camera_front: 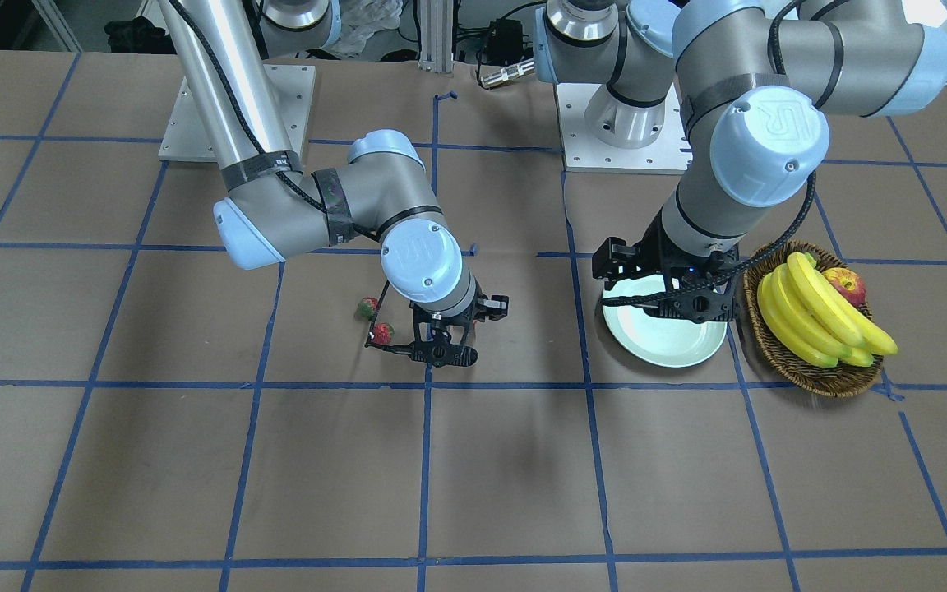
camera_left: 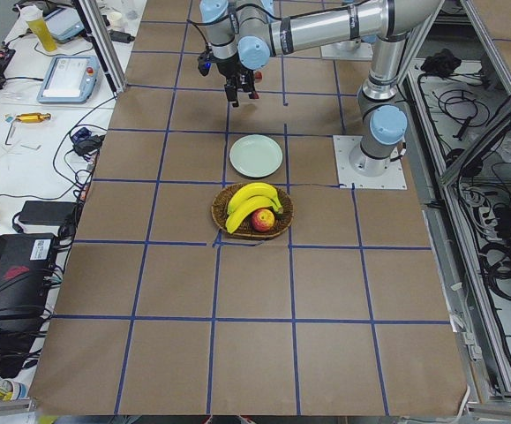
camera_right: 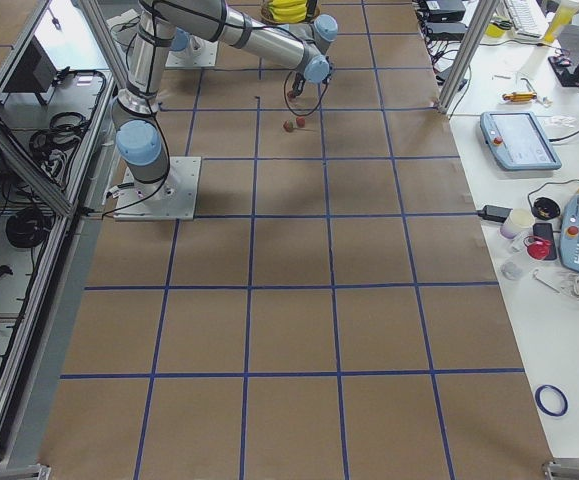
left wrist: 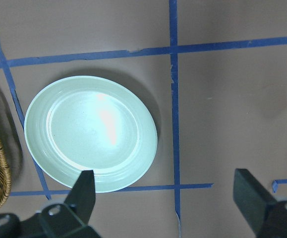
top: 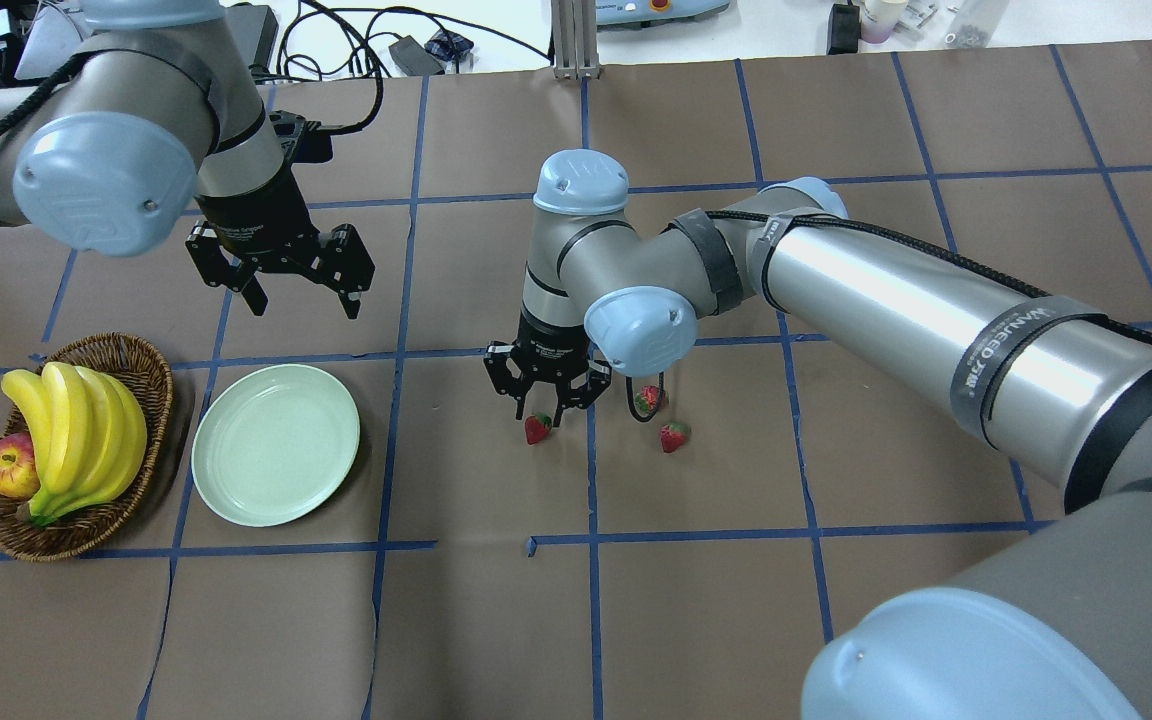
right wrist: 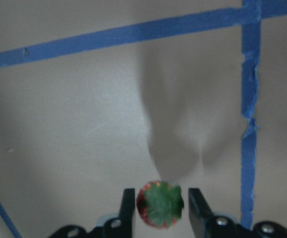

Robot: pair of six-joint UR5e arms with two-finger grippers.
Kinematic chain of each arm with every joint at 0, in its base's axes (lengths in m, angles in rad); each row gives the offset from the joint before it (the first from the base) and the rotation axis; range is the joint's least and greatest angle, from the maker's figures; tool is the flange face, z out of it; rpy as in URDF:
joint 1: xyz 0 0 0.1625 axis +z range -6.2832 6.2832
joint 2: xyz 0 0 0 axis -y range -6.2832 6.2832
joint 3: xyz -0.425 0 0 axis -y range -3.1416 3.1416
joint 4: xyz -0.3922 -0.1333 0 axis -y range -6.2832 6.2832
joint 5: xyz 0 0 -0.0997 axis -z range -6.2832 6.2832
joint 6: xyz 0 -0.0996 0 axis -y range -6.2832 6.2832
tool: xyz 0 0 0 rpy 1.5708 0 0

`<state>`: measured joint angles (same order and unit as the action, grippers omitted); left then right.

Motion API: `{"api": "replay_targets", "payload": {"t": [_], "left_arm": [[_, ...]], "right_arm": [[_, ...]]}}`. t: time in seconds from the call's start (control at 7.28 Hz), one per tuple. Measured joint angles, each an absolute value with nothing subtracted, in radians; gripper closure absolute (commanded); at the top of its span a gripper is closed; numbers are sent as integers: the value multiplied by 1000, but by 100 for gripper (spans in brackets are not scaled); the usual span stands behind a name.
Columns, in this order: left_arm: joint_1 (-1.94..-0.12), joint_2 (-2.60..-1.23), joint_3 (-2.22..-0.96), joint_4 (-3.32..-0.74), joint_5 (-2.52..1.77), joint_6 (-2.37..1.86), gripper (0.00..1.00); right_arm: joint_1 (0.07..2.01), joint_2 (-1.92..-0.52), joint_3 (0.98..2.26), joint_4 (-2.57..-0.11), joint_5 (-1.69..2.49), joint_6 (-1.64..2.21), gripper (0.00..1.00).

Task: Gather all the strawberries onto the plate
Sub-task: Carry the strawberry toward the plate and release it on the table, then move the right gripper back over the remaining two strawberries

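Note:
My right gripper (top: 540, 408) stands low over the table's middle, partly open around one strawberry (top: 537, 429). The right wrist view shows that strawberry (right wrist: 159, 204), green top up, loose between the two fingers (right wrist: 129, 208). Two more strawberries (top: 647, 400) (top: 674, 436) lie on the table just to its right; they also show in the front view (camera_front: 367, 308) (camera_front: 381, 333). The pale mint-green plate (top: 276, 445) lies bare at the left. My left gripper (top: 281, 290) hangs open and empty above the table near the plate; its wrist view looks down on the plate (left wrist: 91, 134).
A brown wicker basket (top: 154, 372) with bananas (top: 76, 430) and a red apple (top: 8, 465) stands left of the plate, almost touching it. Blue tape lines grid the brown table. The arm bases stand at the robot's side of the table (camera_front: 621, 123).

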<state>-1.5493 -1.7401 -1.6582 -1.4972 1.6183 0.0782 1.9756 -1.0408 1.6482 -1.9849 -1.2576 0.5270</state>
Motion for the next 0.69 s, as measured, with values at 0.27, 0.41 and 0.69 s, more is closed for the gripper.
{"api": "replay_targets", "payload": {"t": [0.27,0.41,0.69], "left_arm": [[-1549,-1740,-1658,-1497,1619,77,0],[-1549,-1740,-1658,-1497,1621,77,0],[-1549,-1740,-1659,-1497,1621,76,0]], "right_arm": [[1973,-1063,1638,-1981,-1266,537,0],[1967,-1097,1636,-1973,-1280,536,0],[1930,-1167,1637,-1933,-1341,455,0]]}}
